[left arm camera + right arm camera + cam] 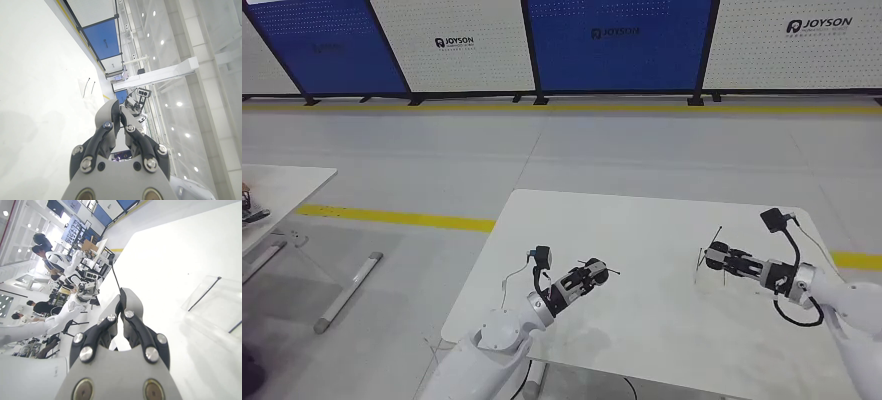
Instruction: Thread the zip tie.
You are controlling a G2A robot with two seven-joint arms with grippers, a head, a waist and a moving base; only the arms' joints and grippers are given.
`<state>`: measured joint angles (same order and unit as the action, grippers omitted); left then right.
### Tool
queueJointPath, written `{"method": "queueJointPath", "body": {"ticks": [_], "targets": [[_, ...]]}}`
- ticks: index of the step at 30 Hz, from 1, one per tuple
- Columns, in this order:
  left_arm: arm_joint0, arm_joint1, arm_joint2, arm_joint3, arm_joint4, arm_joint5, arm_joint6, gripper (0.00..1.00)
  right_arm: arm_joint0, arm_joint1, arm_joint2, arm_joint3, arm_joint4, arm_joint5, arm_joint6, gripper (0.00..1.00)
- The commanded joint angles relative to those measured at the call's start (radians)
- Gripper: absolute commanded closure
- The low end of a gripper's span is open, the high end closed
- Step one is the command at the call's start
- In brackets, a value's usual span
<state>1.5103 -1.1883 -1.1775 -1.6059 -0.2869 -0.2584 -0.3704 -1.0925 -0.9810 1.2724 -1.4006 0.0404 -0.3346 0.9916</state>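
Zip tie gripped, threading not begun.

Top view: right hand and left hand hang well apart over the table. Left wrist view: the left hand is clenched on a zip tie; spare ties lie on a clear bag. Right wrist view: the right hand pinches a straight, unlooped zip tie, so the threading seems still to do.

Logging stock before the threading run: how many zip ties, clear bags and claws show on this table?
Zip ties: 4, one in each claw, two at the clear bag
Clear bags: 1
Claws: 2, counting the left claw
Total: 7
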Motion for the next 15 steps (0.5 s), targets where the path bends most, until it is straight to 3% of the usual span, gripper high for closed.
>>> {"method": "queueJointPath", "body": {"ticks": [1,5,10,13,15], "targets": [[0.000,0.000,0.000,0.000,0.000,0.000,0.000,1.00,-0.026,-0.003,0.000,-0.028,-0.031,0.008,-0.119,1.00],[0.000,0.000,0.000,0.000,0.000,0.000,0.000,1.00,-0.073,-0.009,-0.004,-0.072,0.025,-0.005,-0.184,1.00],[0.000,0.000,0.000,0.000,0.000,0.000,0.000,1.00,-0.103,-0.030,-0.066,-0.101,-0.067,-0.002,-0.404,1.00],[0.000,0.000,0.000,0.000,0.000,0.000,0.000,1.00,-0.103,-0.045,-0.110,-0.122,-0.131,0.052,-0.516,1.00],[0.000,0.000,0.000,0.000,0.000,0.000,0.000,1.00,-0.104,-0.048,-0.132,-0.136,-0.150,0.079,-0.506,1.00]]}}
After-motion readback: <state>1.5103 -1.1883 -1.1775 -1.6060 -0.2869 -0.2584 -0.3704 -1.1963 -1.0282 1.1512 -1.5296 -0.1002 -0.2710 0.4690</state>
